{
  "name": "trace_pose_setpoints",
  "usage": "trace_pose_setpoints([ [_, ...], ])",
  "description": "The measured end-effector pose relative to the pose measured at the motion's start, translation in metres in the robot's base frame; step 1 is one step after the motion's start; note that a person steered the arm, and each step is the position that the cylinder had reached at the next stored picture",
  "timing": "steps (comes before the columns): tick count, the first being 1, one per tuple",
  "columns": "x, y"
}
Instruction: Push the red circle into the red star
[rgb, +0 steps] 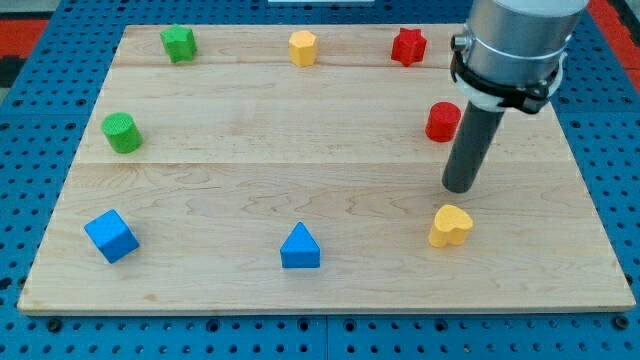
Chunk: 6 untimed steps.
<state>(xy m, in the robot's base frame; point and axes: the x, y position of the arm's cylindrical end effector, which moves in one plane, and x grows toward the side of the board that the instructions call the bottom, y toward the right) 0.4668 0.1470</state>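
The red circle (441, 121) stands on the wooden board at the view's right, upper half. The red star (408, 46) sits near the board's top edge, up and a little left of the circle, with a gap between them. My tip (459, 187) rests on the board just below and slightly right of the red circle, apart from it. The rod rises from there into the grey arm at the view's top right.
A yellow heart (450, 226) lies just below my tip. A yellow hexagon (302, 48) and green star (178, 43) sit along the top. A green circle (122, 133) is at the left. A blue cube (110, 236) and blue triangle (300, 248) lie near the bottom.
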Motion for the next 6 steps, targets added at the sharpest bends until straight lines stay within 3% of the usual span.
trace_pose_setpoints([
  [4, -0.148, -0.012],
  [5, -0.173, -0.024],
  [6, -0.159, -0.045],
])
